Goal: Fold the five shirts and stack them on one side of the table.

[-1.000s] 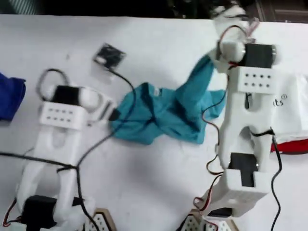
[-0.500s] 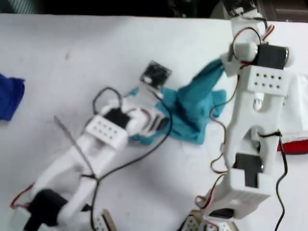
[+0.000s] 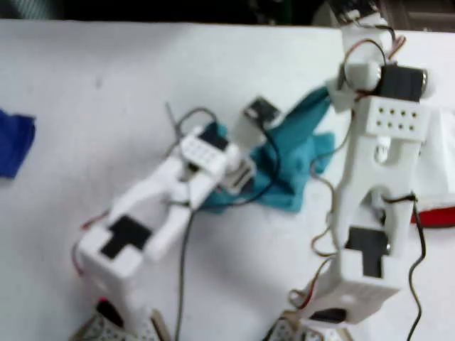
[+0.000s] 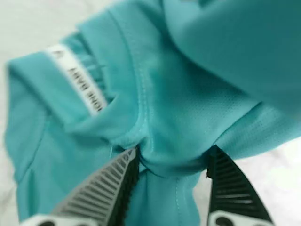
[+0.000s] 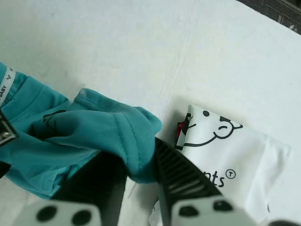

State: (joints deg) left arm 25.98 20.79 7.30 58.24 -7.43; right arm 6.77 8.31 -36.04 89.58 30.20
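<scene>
On the white worktop (image 3: 106, 85), a blue shirt (image 3: 14, 142) lies well left of the teal shirt (image 3: 295, 145). The left hand (image 4: 174, 157), open over its collar fold, has swept in, so folding looks about to begin. The right hand (image 5: 136, 162) grasps its raised sleeve. A folded white shirt (image 5: 225, 155) lies just right of it.

Lettering marks the white shirt (image 5: 235, 155) and the teal shirt's (image 4: 197, 94) neck label (image 4: 77, 80).

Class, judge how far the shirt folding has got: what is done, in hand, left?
Done, seemingly: a white shirt lies folded on a red shirt at the table's right side. In hand: the right gripper is shut on the bunched teal shirt, the left open at it. Left: the blue shirt at the left edge, unstacked.
</scene>
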